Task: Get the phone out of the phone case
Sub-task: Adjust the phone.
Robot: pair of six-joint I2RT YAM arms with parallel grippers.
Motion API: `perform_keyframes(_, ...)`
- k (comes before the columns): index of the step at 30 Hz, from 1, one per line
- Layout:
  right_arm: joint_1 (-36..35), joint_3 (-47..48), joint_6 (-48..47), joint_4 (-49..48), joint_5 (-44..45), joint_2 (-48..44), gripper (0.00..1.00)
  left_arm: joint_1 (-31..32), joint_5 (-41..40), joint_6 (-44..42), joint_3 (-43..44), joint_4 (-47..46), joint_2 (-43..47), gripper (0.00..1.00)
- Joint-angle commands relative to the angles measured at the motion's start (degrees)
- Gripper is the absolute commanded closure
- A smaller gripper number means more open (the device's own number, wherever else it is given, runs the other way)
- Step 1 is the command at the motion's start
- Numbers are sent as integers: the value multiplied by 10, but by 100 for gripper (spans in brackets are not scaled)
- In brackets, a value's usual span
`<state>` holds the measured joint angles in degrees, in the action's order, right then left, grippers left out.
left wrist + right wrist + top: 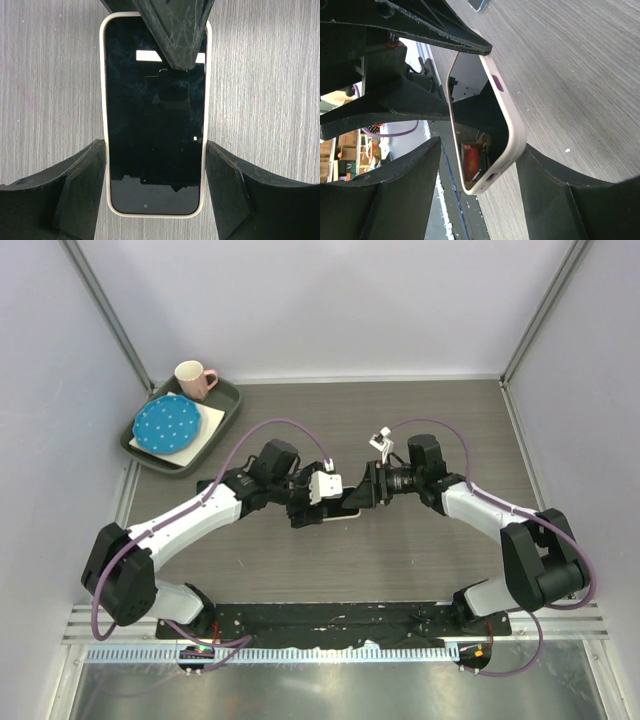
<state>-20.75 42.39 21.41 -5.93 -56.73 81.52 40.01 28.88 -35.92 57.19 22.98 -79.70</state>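
Both arms meet over the middle of the table [50, 75], and the phone [155, 130] sits right between them, inside its cream phone case [104, 100] with the dark screen facing up at the left wrist camera.

The left gripper [156, 165] is clamped across the phone case. Its fingers [87, 175] press on the two long edges, down near the bottom end of the phone.

The right gripper [480, 150] comes in from the opposite end and its jaws are apart, straddling that end of the phone. One finger [175, 35] lies over the top part of the screen and the other is on the back side of the case. From the right wrist view there's a visible gap on the screen side, so it isn't pinching anything. The back-side finger looks very close to the case corner, but it's hard to say if it's actually touching.

The phone seems to be held up off the wood, since that back-side finger fits between the case and the tabletop.

Off in the far left corner there's a dark tray [228, 400] with a blue dotted plate [167, 424] and a pink mug [193, 379], well away from the action.
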Motion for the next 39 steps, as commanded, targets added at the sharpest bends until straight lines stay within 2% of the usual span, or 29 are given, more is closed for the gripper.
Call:
perform_keyframes(1,-13,25,14,-26,-29,7,34,6,-13,13,34,-38,4,100)
perform_keyframes(6,-23,22,5,-22,-35,4,35,10,-32,13,33,-50,2,100)
perform_keyframes(18,-30,35,11,-22,-33,27,51,27,-51,21,39,-56,-9,100)
perform_keyframes(19,-30,36,12,-22,-23,32,56,28,-51,21,38,-57,-8,100)
perform_keyframes(20,-30,37,12,-22,-17,34,73,28,-51,22,38,-57,-8,100)
perform_keyframes(23,-30,42,2,-9,1,37,98,29,-51,26,39,-55,-5,100)
perform_keyframes(27,-29,42,2,-11,3,27,99,30,-51,27,35,-54,3,99)
perform_keyframes(29,-29,41,0,-9,9,20,99,30,-53,32,34,-54,5,90)
perform_keyframes(36,-6,56,-59,44,22,-9,99,15,-66,37,40,-43,25,76)
perform_keyframes(39,5,61,-97,79,29,-28,99,-6,-45,55,46,-38,38,64)
